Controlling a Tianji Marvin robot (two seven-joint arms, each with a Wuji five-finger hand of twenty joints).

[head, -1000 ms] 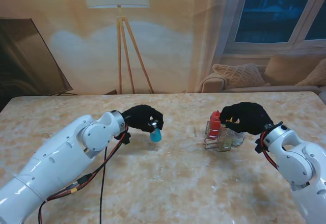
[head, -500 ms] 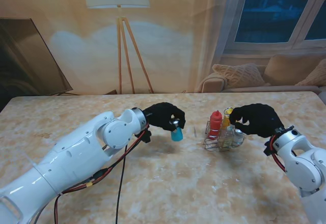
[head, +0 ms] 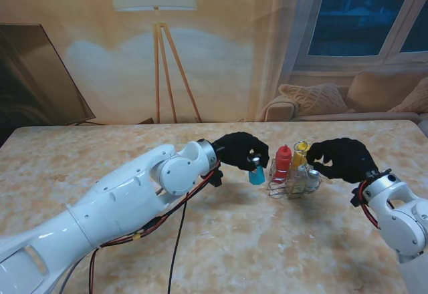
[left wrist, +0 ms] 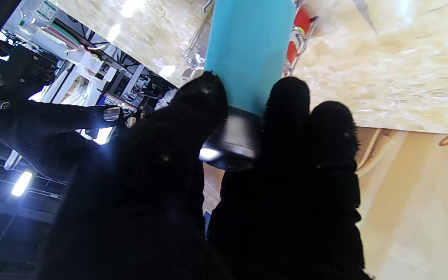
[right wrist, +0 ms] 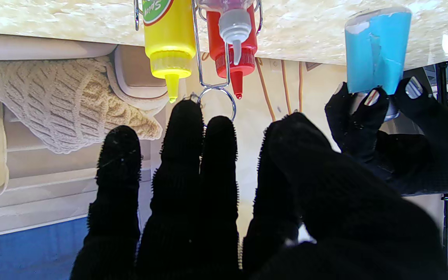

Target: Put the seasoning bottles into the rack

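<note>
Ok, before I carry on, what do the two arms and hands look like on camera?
Both arms are glossy white, rounded shells with grey ring joints. The left arm has red and black cables running loose along its underside; the right arm shows a short red and black cable loop at the wrist. The left hand and right hand are five-fingered, covered in fuzzy black gloves with shiny fingertip pads.

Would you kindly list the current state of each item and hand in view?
blue bottle: held off the table, left of the rack
left hand: shut on blue bottle's cap
right hand: open, holding nothing
red bottle: upright in rack
yellow bottle: upright in rack
rack: on table
</note>
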